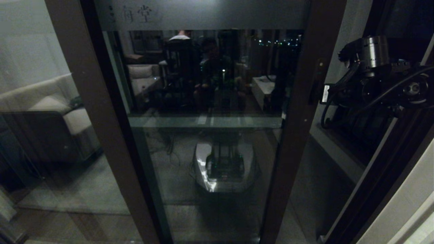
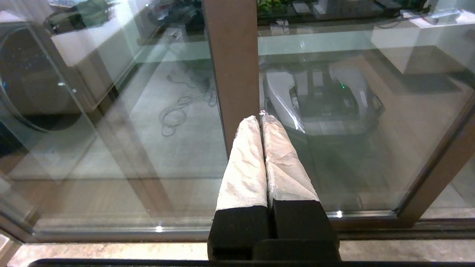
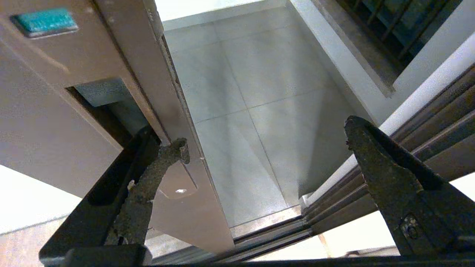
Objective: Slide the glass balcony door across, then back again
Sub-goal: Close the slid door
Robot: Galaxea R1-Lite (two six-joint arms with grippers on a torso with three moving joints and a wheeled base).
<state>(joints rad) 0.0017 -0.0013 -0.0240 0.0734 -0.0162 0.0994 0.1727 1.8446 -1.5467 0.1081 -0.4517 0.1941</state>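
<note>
Head looks down; both wrists closely face the glass balcony door (image 1: 210, 135).

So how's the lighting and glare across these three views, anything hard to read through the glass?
Head view: dim, and the glass balcony door mirrors the room and the robot's base. Left wrist view: brighter, with pale reflections over the pane beyond the shut left gripper. Right wrist view: well lit on the tiled floor, with washed-out patches at the lower corners.

Very dim through the head view, murky and grainy, with distant pinpoint lights and room reflections ghosted across the glass balcony door (image 1: 210, 112). Brighter from both wrist views, warm-toned, small glints on the pane, washed-out white patches beside the brown stile (image 3: 148, 66).
</note>
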